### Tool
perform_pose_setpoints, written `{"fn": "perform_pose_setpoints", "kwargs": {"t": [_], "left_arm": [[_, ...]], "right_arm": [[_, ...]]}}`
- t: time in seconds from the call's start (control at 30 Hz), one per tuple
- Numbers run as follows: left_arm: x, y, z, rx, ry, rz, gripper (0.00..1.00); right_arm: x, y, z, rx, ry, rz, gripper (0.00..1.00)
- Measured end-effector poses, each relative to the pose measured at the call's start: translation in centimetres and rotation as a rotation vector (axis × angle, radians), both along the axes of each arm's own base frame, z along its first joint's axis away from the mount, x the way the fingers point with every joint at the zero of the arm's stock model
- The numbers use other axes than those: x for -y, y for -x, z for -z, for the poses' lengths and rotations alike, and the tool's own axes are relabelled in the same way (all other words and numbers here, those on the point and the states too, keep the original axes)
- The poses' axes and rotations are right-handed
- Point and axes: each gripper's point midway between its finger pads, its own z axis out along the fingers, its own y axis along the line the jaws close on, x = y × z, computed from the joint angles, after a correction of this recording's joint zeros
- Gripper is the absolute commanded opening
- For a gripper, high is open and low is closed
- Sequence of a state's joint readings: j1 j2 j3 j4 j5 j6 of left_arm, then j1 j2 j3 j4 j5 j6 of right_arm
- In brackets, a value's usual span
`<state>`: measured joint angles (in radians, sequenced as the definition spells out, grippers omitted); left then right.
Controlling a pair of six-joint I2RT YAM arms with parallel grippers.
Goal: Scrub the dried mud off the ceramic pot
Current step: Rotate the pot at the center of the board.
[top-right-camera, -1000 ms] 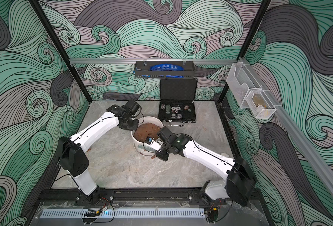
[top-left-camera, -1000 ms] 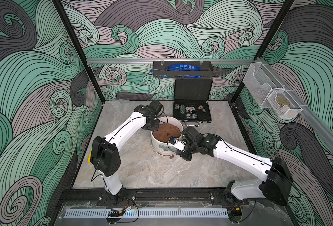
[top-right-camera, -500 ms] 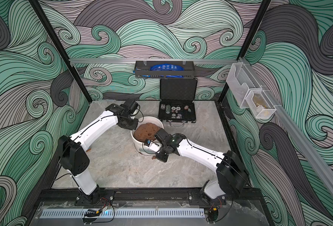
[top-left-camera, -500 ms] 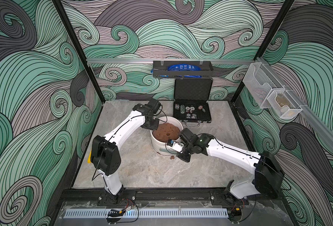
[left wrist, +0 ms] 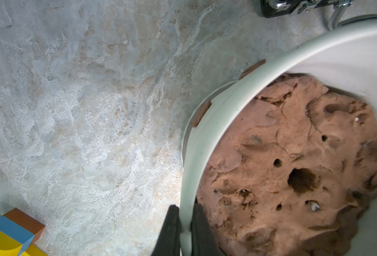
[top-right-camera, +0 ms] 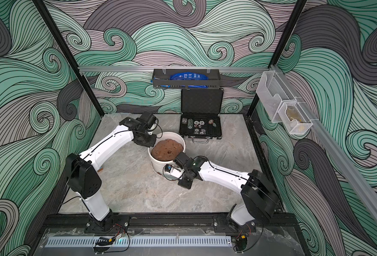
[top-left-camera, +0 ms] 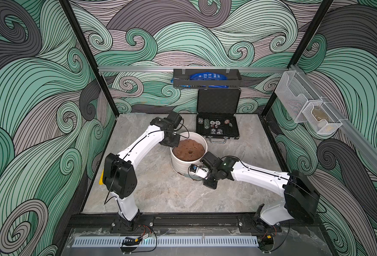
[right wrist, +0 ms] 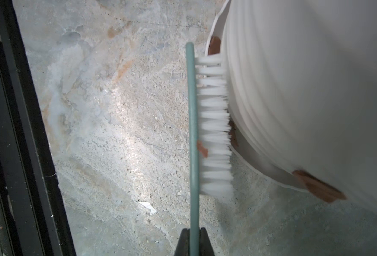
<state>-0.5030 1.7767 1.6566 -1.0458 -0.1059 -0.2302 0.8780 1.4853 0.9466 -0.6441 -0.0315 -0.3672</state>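
pot: white ribbed ceramic pot (top-left-camera: 179, 164), upright mid-table (top-left-camera: 161, 195) on white saucer (right wrist: 265, 169), just in front of open black chip case (top-left-camera: 217, 130)
fill: brown soil mound (left wrist: 271, 133) with centre hole, heaped close to rim
mud: reddish-brown dried mud (right wrist: 320, 188) patches on outer wall; one crumb caught in bristles
brush: teal-handled brush (right wrist: 193, 133), white bristles pressed sideways on ribbed wall, low down
right gripper (right wrist: 193, 232): clamped tight on brush handle, pot's near side
left gripper (left wrist: 184, 212): pinched on pot rim, one finger outside, one inside against soil, far-left side
else: yellow-blue-brown block (left wrist: 12, 232) on table, apart from pot
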Motion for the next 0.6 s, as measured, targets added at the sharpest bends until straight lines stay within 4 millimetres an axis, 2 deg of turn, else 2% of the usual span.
{"fn": "perform_pose_setpoints", "kwargs": {"t": [0.17,0.37,0.6], "left_arm": [[0.1,-0.2,-0.1,0.006,-0.004,0.039,0.12],[0.4,-0.8,-0.1,0.023,-0.029,0.138,0.13],[0.9,-1.7,-0.2,0.028,-0.033,0.265,0.13]], "right_arm": [[-0.7,0.5,-1.7,0.011,-0.072,-0.023,0.0],[-2.0,1.1,-5.2,0.036,-0.216,-0.071,0.0],[-2.3,1.5,-6.2,0.027,-0.266,-0.093,0.0]]}}
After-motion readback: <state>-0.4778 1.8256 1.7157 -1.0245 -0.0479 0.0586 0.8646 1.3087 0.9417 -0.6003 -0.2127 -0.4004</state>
